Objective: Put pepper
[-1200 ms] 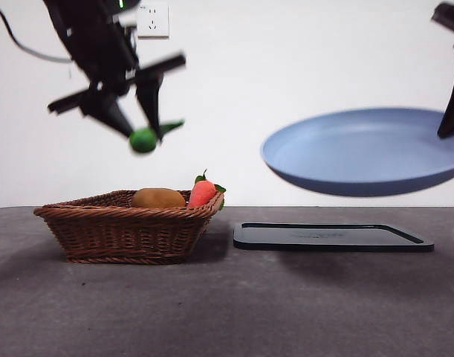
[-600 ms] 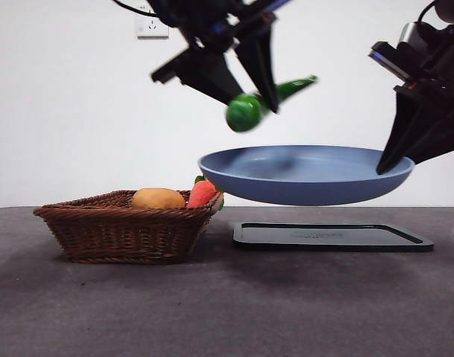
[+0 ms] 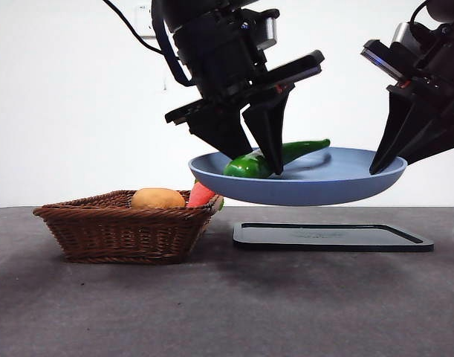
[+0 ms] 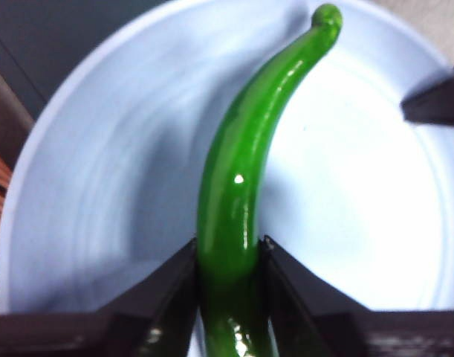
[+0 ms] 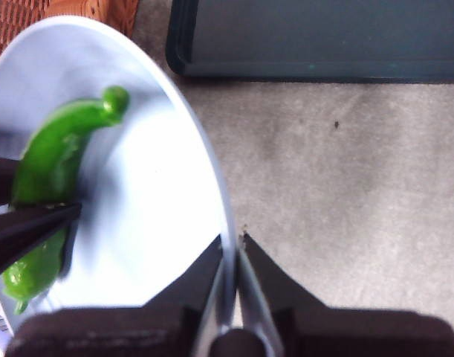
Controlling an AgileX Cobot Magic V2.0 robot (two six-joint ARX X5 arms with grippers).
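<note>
While my left gripper clamps the pepper near its thick end, the pepper lies low inside the blue plate, its thin curved tip pointing across the plate's middle. From the front I cannot tell whether the pepper touches the plate's floor or hangs just above it. My right gripper is pinched narrow on the plate's rim, on the side of the plate away from the wicker basket, and carries the plate in the air. Below the plate I see the black tray flat on the grey table, with clear air between plate and tray. Beside the plate's other edge, and lower, sits the basket, holding a yellow-orange lump and a red-orange vegetable, whose tip reaches up just under the plate's rim.
</note>
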